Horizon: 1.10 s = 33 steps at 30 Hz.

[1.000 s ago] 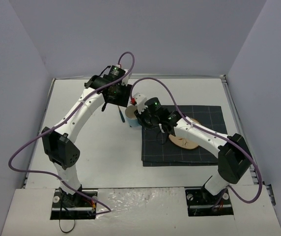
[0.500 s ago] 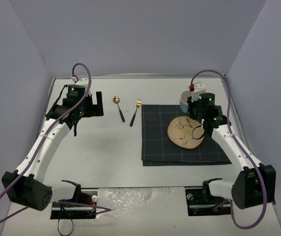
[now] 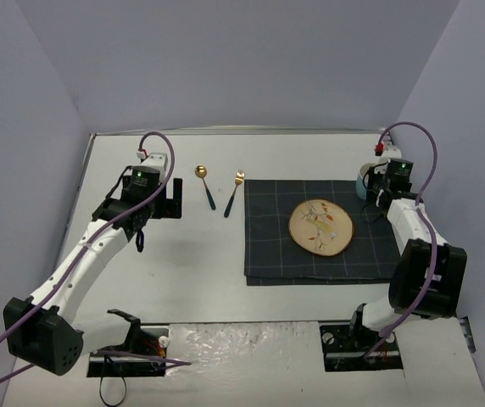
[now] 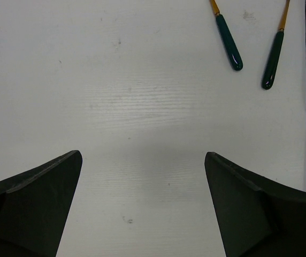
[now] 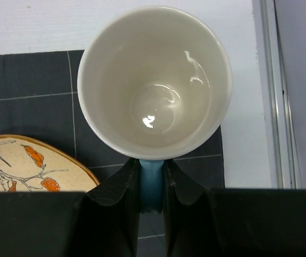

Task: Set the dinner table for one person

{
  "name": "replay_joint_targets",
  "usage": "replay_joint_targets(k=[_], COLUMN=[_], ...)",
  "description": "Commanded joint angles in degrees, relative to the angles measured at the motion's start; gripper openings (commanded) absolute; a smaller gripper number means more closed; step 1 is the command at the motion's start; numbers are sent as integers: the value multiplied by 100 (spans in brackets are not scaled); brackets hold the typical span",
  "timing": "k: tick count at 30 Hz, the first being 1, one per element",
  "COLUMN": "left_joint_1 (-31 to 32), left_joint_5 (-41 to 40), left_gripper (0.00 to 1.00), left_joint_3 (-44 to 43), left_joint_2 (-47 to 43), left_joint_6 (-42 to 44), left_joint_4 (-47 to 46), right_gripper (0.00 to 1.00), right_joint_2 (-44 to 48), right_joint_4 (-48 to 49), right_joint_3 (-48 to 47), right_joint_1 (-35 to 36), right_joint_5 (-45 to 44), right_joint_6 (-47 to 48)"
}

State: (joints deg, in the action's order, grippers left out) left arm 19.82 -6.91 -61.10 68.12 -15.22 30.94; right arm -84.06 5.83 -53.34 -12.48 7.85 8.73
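Right fingers are pinched on the blue handle of the mug, and that mug has travelled. A second ago it was off the left edge of the placemat with both arms huddled over it; now it's at the mat's far right corner. Left fingers have gone from half shut to spread wide with nothing in them, and that arm has backed off to the left side.

Big to small: the dinner table is the white surface under everything, filling the floor between the grey walls. The dark grid placemat lies on its right half and hasn't budged. The plate sits around the middle of the mat, same spot as before. The mug is over the mat's far right corner, rim partly over bare surface, and I can't tell if its base is down yet. The spoon and fork lie side by side just left of the mat, not touching.

My read: the mug is basically placed and only the release is left there. After that it's the cutlery, which looks like it's still waiting off the mat.
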Motion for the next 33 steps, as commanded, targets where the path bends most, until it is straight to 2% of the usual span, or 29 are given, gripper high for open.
replay_joint_targets(k=[1, 5, 20, 27, 30, 33], left_joint_1=[215, 390, 383, 382, 382, 377], left_joint_5=[-900, -1185, -1338, -1253, -1270, -1282], left_gripper=[97, 97, 97, 97, 97, 97], left_joint_3=[-169, -140, -166, -157, -150, -148], left_joint_2=[-270, -267, -254, -195, -203, -194], left_joint_6=[377, 503, 563, 531, 547, 542], left_joint_4=[-388, -379, -325, -352, -361, -361], right_gripper=[0, 0, 0, 1, 9, 27], right_joint_2=[-90, -260, -848, -983, -978, -902], right_joint_4=[1162, 1283, 1125, 1457, 1545, 1552], right_joint_3=[-318, -430, -822, -560, -369, -269], right_joint_1=[-214, -414, -552, -554, -560, -545], right_joint_5=[485, 743, 839, 877, 853, 828], right_joint_6=[306, 293, 477, 372, 340, 327])
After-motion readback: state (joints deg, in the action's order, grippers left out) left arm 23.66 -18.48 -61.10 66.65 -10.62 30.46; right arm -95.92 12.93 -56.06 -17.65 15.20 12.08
